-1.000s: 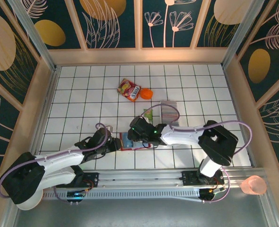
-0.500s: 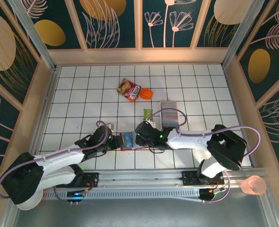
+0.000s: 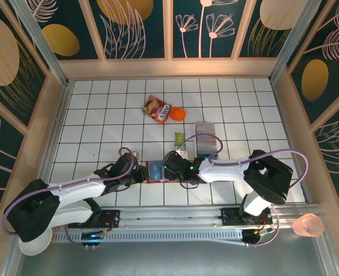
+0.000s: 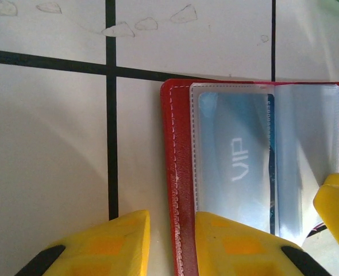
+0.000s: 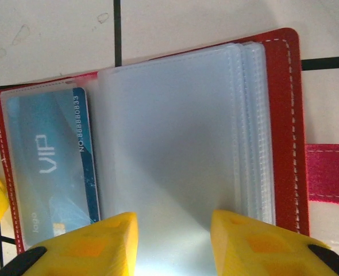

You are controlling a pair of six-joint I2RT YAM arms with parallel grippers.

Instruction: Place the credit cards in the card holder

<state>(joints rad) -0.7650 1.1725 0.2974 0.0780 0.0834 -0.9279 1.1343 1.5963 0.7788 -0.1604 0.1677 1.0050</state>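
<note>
Starting at the right gripper (image 5: 172, 227): the jaws are parted to a middling gap with nothing between them, tips down over the clear sleeves (image 5: 175, 132) of the open card holder (image 5: 284, 115). I can't tell whether they press or just hover.

Opposite it, the left gripper (image 4: 169, 230) is parted too and straddles the holder's red outer edge, one finger over the table (image 3: 100, 115), the other over the pocket. I see no pinch there.

The holder lies spread flat on the grid squares between the two grippers, snap tab (image 5: 330, 172) sticking out to the side. It looks soft and floppy, with slick, springy sleeves that will likely want to flip shut, so hold it by pressing a cover down, not by lifting.

The cards look thin, stiff, light and slippery. A pinch across the short end, leading edge aimed at a sleeve mouth, seems best.

Counting now:
- one holder, with several sleeves, their layered edges too fine to number
- one blue VIP card (image 5: 46, 167) seated in the end pocket
- one packed stack of credit cards (image 3: 205, 127) beyond the right arm, well apart from the holder, too tight to count
</note>
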